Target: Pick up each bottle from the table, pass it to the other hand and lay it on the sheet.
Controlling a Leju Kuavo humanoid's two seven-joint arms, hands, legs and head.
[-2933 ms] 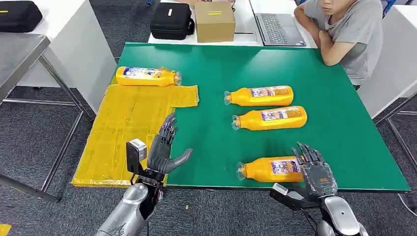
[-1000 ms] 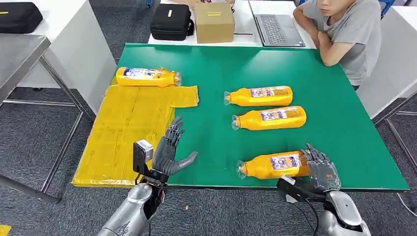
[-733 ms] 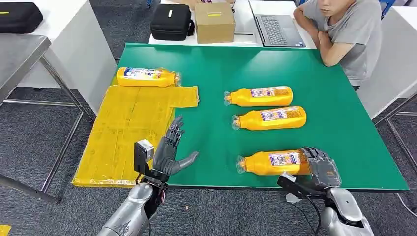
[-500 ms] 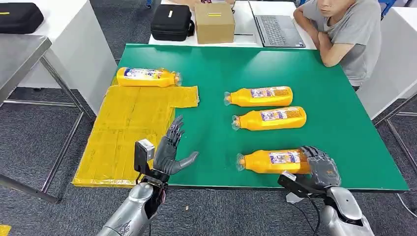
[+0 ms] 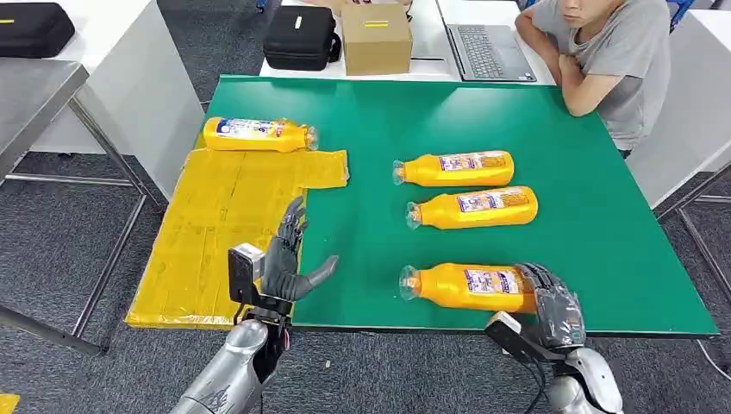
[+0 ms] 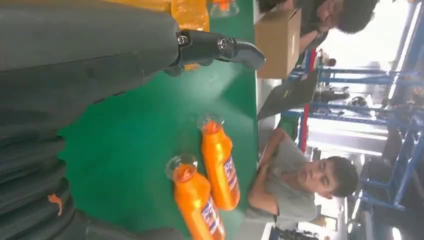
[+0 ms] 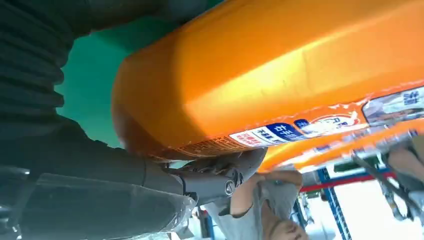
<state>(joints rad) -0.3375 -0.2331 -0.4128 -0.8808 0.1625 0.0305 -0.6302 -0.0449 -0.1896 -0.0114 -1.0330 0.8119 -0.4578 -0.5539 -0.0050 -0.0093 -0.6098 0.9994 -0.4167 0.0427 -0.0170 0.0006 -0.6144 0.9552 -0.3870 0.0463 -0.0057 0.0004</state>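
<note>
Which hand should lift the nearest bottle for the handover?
Right. The right hand already wraps the base end of the nearest bottle at the table's near edge. The left hand holds nothing, fingers spread, near the edge of the yellow sheet, well placed to receive it.

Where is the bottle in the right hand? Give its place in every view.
Head view: bottle at the table's near edge, its base gripped by the right hand.
Left wrist view: not in it.
Right wrist view: bottle close up, against the hand.
Shared landmark: green table.
</note>
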